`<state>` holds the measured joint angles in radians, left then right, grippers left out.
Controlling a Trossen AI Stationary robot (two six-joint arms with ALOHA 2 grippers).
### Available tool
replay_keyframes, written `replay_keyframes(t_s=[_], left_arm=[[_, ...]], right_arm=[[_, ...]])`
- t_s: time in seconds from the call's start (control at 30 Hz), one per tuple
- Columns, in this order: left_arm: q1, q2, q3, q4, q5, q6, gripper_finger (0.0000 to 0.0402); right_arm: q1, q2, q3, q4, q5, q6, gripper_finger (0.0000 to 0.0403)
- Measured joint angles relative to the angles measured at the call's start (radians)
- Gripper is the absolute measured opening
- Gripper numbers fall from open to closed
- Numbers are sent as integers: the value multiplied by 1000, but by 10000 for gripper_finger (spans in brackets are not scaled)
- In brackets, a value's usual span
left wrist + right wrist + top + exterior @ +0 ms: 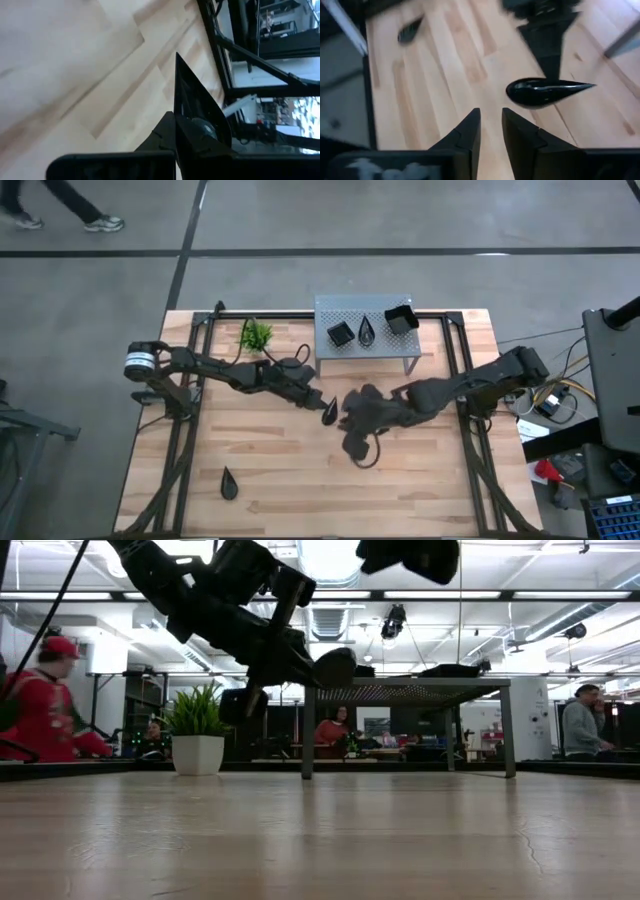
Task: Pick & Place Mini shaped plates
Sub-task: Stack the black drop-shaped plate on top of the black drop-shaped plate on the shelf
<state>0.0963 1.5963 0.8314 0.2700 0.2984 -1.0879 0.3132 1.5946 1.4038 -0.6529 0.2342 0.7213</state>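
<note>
A black teardrop mini plate hangs above the table's middle, with my left gripper shut on it. In the low view this plate is well clear of the wood. My right gripper hovers just to the plate's right, with a narrow gap and nothing between its fingers. A second teardrop plate lies flat on the table at the near left. On the grey perforated shelf rest a small square plate, a teardrop plate and a deeper square plate. My left gripper pinches the teardrop plate between its two fingers at the rim of the wide, rounded half. The fingers come slanting down from the table's left. The plate is lifted clear of the table and tilted on edge, its pointed tip away from the fingers.
A small green potted plant stands at the far left, beside the shelf. Black frame rails run along the table's left and right sides. Bare wood lies in the near middle and right. People show in the room beyond.
</note>
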Motion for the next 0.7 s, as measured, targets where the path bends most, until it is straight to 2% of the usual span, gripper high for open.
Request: replay_keyframes(t_s=[0.23,0.4,0.7], left_arm=[[0,-2,0,-28,47,-22,0],[0,-2,0,-29,63,-20,0],[-10,-3,1,-106,43,14,0]], right_arm=[[25,121,41,-16,-7,-221,124],[27,202,79,-33,-8,-246,152],[27,243,116,-49,0,-257,140]])
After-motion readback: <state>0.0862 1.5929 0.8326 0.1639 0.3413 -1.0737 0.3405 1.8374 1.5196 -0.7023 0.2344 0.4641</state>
